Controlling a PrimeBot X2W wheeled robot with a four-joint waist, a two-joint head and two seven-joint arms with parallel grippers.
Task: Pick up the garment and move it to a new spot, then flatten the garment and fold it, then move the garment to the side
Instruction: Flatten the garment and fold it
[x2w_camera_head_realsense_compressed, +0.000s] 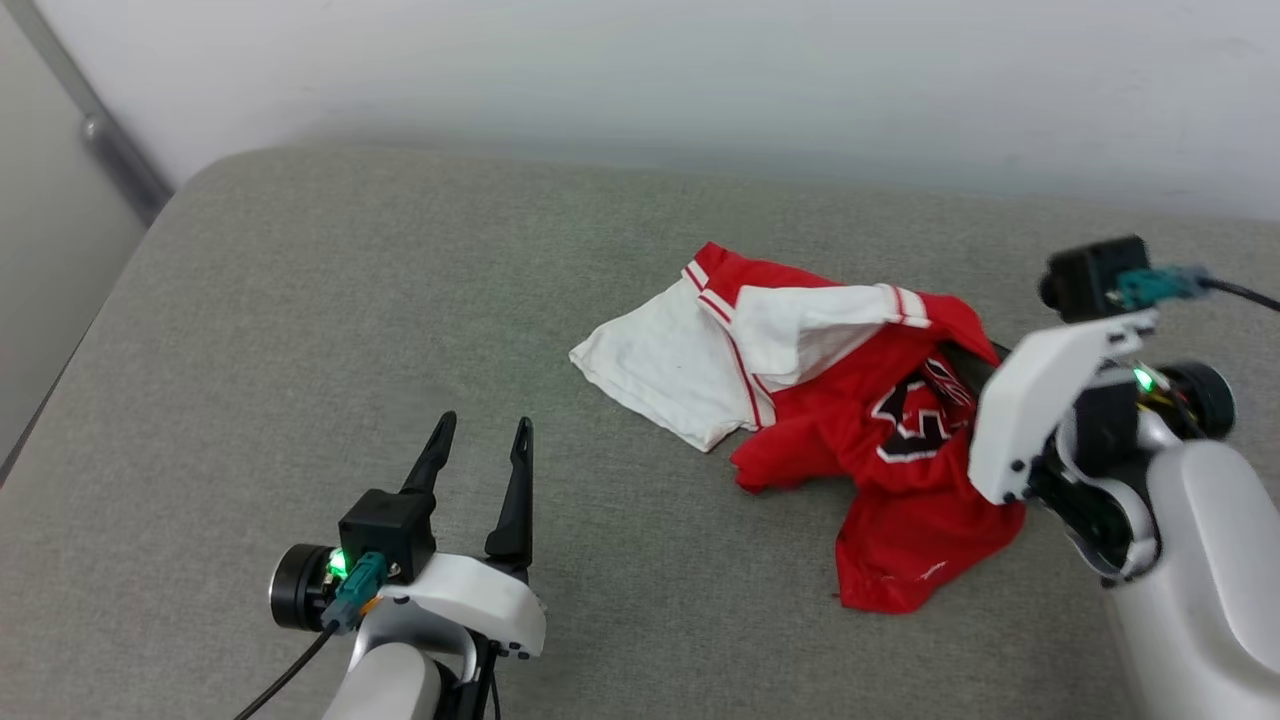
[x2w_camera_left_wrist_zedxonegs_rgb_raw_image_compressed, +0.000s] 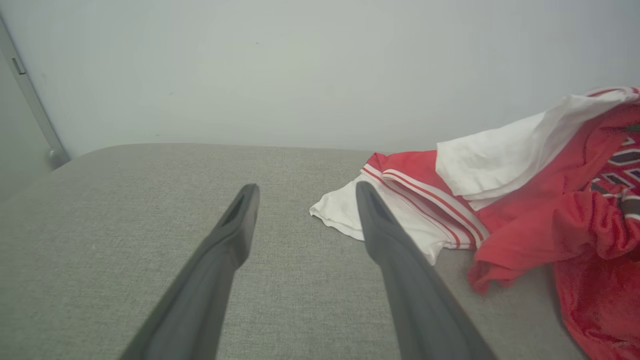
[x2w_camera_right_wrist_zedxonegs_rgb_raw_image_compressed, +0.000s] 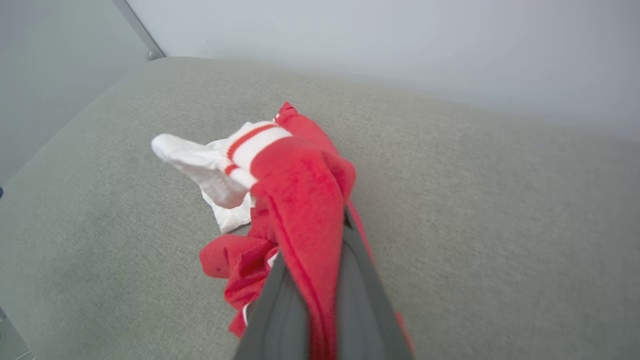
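Here, the red jersey shirt (x2w_camera_head_realsense_compressed: 800, 430) lies crumpled on the grey cushion (x2w_camera_head_realsense_compressed: 400, 300), right of centre, its white sleeve (x2w_camera_head_realsense_compressed: 660, 370) spread leftward (the black number (x2w_camera_head_realsense_compressed: 915, 415) partly shows). The right gripper (x2w_camera_right_wrist_zedxonegs_rgb_raw_image_compressed: 320, 240) pinches a raised fold of red fabric. Near left, the left gripper (x2w_camera_head_realsense_compressed: 485, 425) is spread, well apart from it.

Garment (x2w_camera_head_realsense_compressed: 880, 440): crumpled heap, right of centre on grey cushion (x2w_camera_head_realsense_compressed: 300, 350), one edge lifted.
Red jersey, thin fabric, white sleeves with red-white striped trim. One white sleeve spread flat toward 9 o'clock, the other folded over the red body at 12. Black white-outlined print bunched and only partly readable toward 3. Red hem trailing to 5. Red fold at the 3 o'clock edge raised off the surface, pinched between right gripper (x2w_camera_right_wrist_zedxonegs_rgb_raw_image_compressed: 320, 235) fingers.
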